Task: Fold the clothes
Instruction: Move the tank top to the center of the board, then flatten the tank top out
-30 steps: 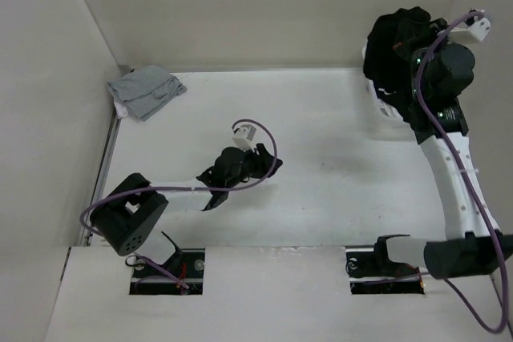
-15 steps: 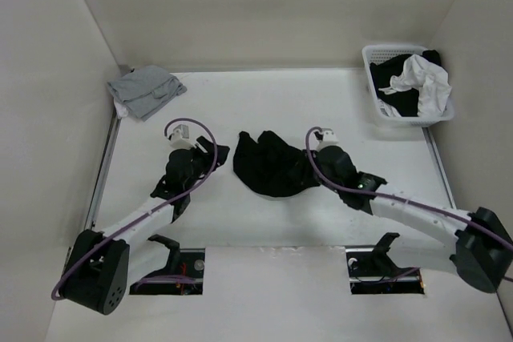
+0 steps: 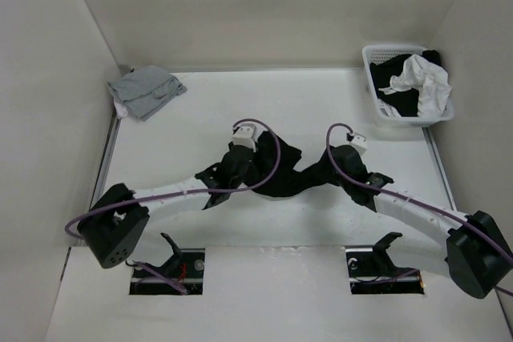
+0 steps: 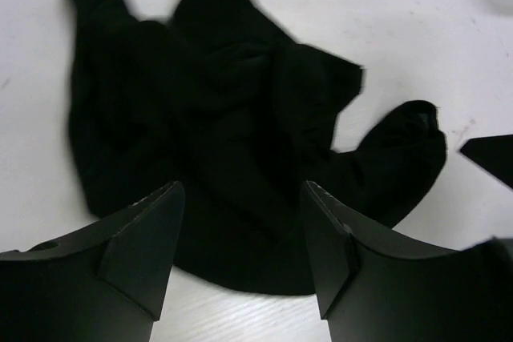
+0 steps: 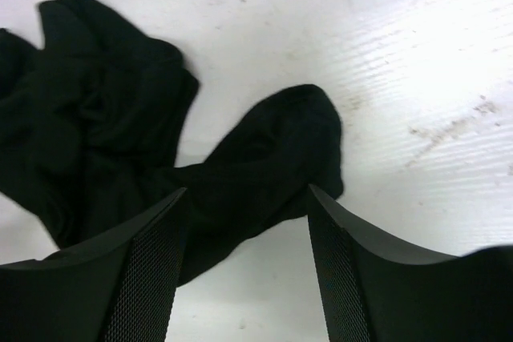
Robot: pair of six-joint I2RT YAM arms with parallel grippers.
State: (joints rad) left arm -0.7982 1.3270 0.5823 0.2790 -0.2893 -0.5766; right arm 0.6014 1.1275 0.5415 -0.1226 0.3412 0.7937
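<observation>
clothes [image 3: 292, 174]: one black heap, crumpled, well left of the basket [image 3: 373, 58]; left gripper [image 4: 240, 190] over the edge farthest from the basket, right gripper [image 5: 247, 194] over the nearest edge; both spread, empty; we judge them set to pull it flat

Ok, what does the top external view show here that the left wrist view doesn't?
Only the top external view: the light grey garment in the far left corner, and the white basket at far right holding a white cloth. Only the left wrist view: the left gripper close up, its jaws standing wide open. Both: the black garment lying crumpled, not yet folded, on the white table.
</observation>
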